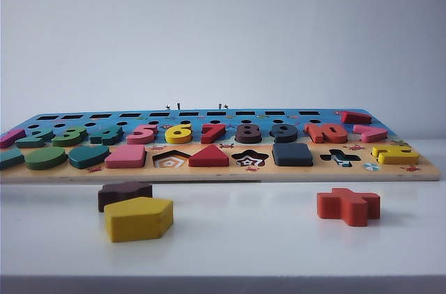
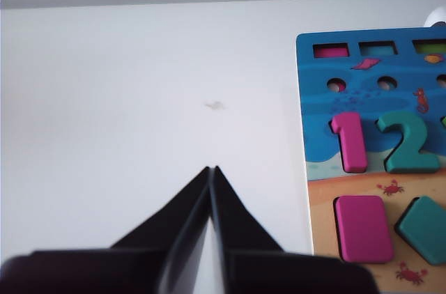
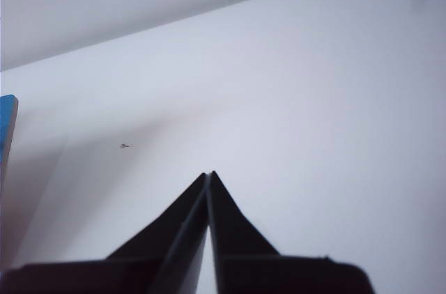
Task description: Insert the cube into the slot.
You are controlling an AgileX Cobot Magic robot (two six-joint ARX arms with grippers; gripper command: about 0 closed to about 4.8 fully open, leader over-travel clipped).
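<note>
near: yellow block [image 1: 138,218] and red cross [image 1: 348,205] lie loose on the counter [image 1: 244,252] | cube [image 1: 293,155] fills its slot in the board [image 1: 223,172], looks done | left pincer [image 2: 212,168], right pincer [image 3: 210,174] pressed together, empty | risk: I bump the board, cube pops out

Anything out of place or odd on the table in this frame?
Three blocks lie off the board on the table in front: brown lobed block, yellow pentagon, orange cross. The cube sits seated in its slot. Left gripper and right gripper hang shut over bare table.
</note>
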